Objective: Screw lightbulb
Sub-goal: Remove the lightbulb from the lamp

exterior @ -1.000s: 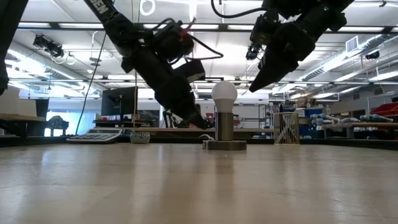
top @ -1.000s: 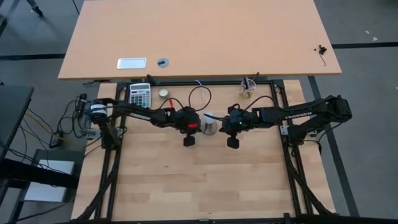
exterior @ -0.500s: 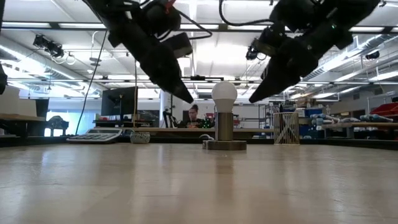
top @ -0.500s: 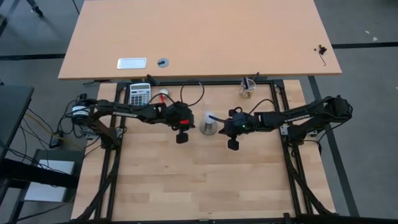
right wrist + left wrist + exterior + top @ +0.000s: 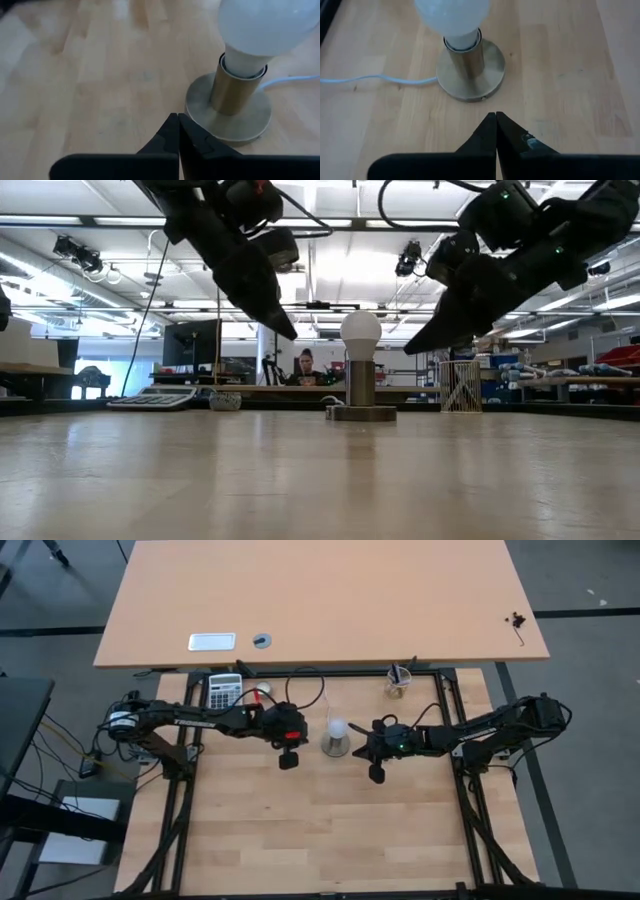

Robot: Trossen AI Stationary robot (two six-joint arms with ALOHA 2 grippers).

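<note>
Both hands are empty, so look at where you stand: the lightbulb [image 5: 337, 727] sits upright in the socket base [image 5: 335, 747] near the middle of the counter [image 5: 320, 830], globe up, its neck seated in the brass collar as the wrist views show. Your left hand [image 5: 288, 760] hangs to one side of the bulb with its fingers pressed together on nothing; your right hand [image 5: 376, 774] hangs on the other side, fingers likewise together and holding nothing. In the low view both are raised clear of the bulb, touching neither it nor the base. Judging by this, the screwing step looks finished or nearly so, though you cannot tell from here how tight the thread is. If more turning is wanted, you would need to spread one hand's fingers, bring them around the globe and twist gently while the base stays put; otherwise, keep both arms clear of the thin white cord [image 5: 375, 79].
</note>
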